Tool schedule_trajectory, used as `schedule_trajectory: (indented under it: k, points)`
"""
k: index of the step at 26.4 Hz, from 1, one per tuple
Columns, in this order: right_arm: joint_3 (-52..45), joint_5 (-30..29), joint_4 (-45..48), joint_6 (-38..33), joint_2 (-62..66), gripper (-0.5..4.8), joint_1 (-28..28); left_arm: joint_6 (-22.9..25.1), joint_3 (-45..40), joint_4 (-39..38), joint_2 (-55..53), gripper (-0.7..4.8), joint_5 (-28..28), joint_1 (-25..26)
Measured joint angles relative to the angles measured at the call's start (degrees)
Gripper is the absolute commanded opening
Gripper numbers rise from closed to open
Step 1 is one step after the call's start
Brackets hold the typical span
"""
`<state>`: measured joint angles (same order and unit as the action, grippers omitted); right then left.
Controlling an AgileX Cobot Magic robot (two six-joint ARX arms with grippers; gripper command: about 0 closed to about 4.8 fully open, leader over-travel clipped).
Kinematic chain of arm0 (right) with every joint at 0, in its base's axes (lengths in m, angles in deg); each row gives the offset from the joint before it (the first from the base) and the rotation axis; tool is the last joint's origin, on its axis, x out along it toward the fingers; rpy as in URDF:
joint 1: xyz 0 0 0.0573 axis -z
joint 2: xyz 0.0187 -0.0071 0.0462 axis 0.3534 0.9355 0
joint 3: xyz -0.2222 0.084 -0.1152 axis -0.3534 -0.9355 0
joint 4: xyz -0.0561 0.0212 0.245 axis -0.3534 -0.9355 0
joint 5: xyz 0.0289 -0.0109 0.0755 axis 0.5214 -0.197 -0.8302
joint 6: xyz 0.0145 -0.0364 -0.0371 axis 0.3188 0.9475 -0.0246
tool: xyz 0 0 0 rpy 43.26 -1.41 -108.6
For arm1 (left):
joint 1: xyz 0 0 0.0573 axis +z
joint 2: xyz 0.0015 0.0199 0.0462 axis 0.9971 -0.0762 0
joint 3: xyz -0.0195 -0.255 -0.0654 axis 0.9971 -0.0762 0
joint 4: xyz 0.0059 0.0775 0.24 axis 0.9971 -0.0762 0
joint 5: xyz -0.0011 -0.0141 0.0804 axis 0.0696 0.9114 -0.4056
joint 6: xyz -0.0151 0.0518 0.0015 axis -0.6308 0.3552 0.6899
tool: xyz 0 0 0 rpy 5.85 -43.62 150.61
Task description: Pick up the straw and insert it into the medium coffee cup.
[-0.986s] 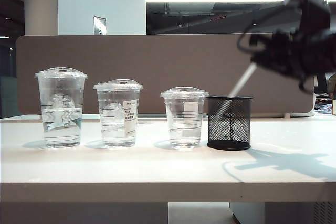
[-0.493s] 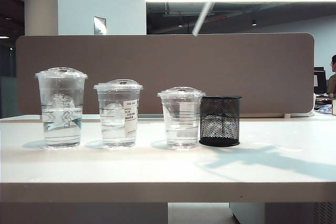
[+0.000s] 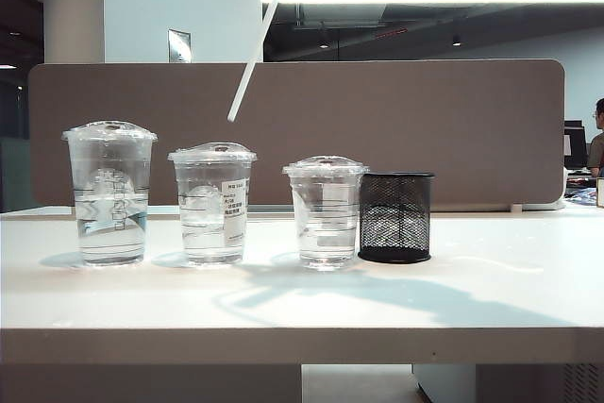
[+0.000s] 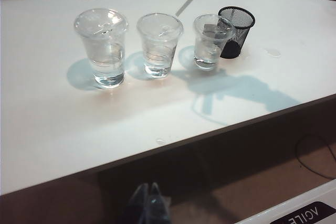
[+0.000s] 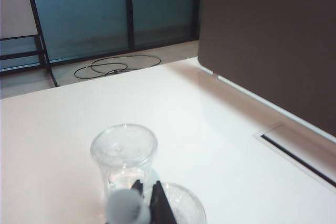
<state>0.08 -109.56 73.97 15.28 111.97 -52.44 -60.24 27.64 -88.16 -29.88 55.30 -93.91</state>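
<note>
From my remote station, nearest in the left wrist view is the left pincer (image 4: 148, 203), its two dark fingertips pressed together and clenched on nothing, hanging below and in front of the worktop (image 4: 63, 129) edge, well apart from everything on it. This view looks down on the domed lids and shows the arm's shadow across the white surface. The exterior view alone gives the row side-on: three clear lidded cups in descending height from left to right, namely the tallest cup (image 3: 109, 193), the medium coffee cup (image 3: 213, 203) with its white label, and the shortest cup (image 3: 327, 211), then one black mesh holder (image 3: 395, 218) just beside the shortest cup. There is one straw (image 3: 255, 44), white and tilted, held in the air with its lower end above and slightly right of the medium coffee cup's lid, not touching it; its upper end meets dark arm parts at the frame's top. The right wrist view shows the right pincer (image 5: 147, 203) clenched on the straw, seen as a blurred white tip between dark fingers, above two cup lids. Behind the worktop stands a brown partition (image 3: 377, 120); beyond it are a strip ceiling light, glass walls and cables on the floor.
</note>
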Motion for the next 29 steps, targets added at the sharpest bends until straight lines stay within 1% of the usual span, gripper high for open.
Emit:
schedule_trajectory:
  k: [9, 16, 20, 22, 23, 24, 25, 26, 29]
  points:
    - [0.00, 0.42, 0.28, 0.00, 2.86, 0.31, -1.88, 0.00, 0.00, 0.02, 0.04, -0.04, -0.07, -0.02]
    - [0.02, 2.36, 0.20, -0.02, 3.78, 0.31, -1.75, 1.25, 0.00, 0.02, 0.02, -0.04, -0.24, -0.02]
    - [0.02, 2.54, -1.60, 0.00, 3.80, 0.31, -1.75, 1.44, 0.00, 0.02, 0.02, -0.04, -0.26, -0.02]
    - [0.02, 2.58, -2.36, 0.28, 3.80, 0.42, -1.75, 1.44, 0.00, 0.02, 0.02, -0.04, -0.26, -0.02]
    - [0.09, 2.58, -2.40, 0.68, 3.87, 0.77, -1.75, 1.44, 0.00, 0.02, 0.02, -0.04, -0.26, -0.02]
    - [0.46, 2.58, -2.69, 1.29, 3.98, 1.90, -1.75, 1.44, 0.00, 0.00, 0.02, -0.04, -0.26, -0.02]
    - [1.33, 2.58, -2.80, 1.81, 4.63, 3.18, -1.75, 1.44, 0.00, 0.02, 0.02, -0.04, -0.26, -0.02]
    - [1.92, 2.67, -2.78, 1.95, 5.38, 3.44, -1.75, 1.44, 0.00, 0.02, 0.02, -0.04, -0.26, -0.02]
    - [2.19, 3.04, -3.08, 1.92, 6.01, 3.63, -1.75, 1.44, 0.00, 0.02, 0.00, -0.04, -0.28, -0.02]
